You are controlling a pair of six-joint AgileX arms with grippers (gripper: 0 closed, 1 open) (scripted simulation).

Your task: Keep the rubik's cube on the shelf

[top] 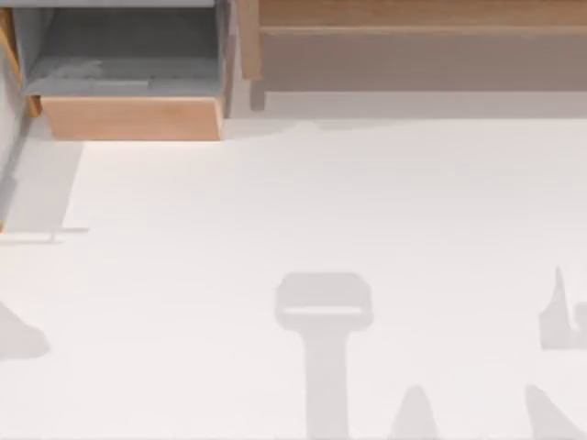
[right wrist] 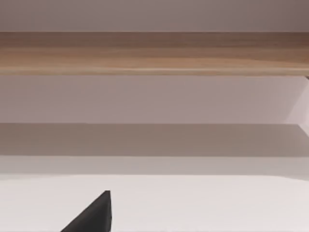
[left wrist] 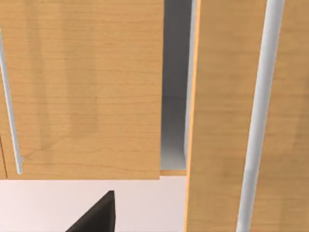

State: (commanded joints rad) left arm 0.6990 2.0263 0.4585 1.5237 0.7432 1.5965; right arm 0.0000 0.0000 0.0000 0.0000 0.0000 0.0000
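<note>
One white worktop (top: 303, 211) spans the top view; at its far right edge runs the shelf (top: 417, 18), wooden. Smaller, far left, sits a grey-lined box compartment (top: 124, 55). Pincer states: cannot tell.

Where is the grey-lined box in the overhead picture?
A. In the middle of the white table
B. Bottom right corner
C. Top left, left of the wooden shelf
C: the box, with its light-wood front, sits at the top left, and the shelf runs along the top to its right.
</note>
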